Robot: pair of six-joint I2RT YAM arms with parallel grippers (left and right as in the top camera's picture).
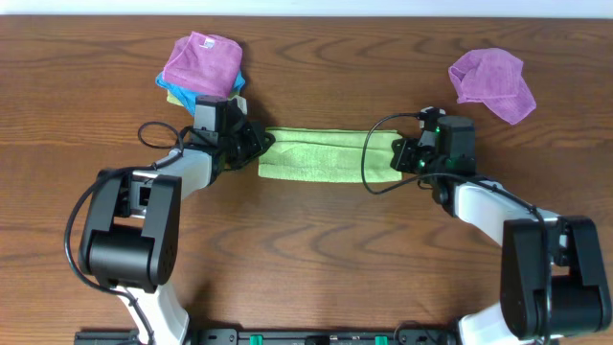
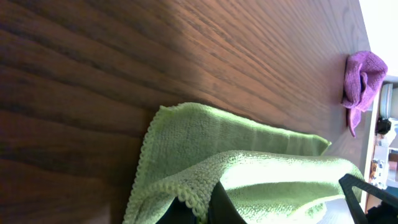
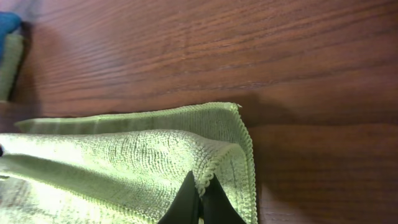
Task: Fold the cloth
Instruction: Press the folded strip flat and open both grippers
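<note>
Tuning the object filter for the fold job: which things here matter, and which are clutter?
Job:
green cloth
left hand at one end
right hand pinching the other end

Clutter:
cloth pile, purple on top, back left
purple cloth, crumpled, back right

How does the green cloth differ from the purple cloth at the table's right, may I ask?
The green cloth lies flat as a long strip; the purple cloth sits crumpled. The green cloth is pinched by the right gripper; the purple cloth lies untouched. Both rest on the table.
</note>
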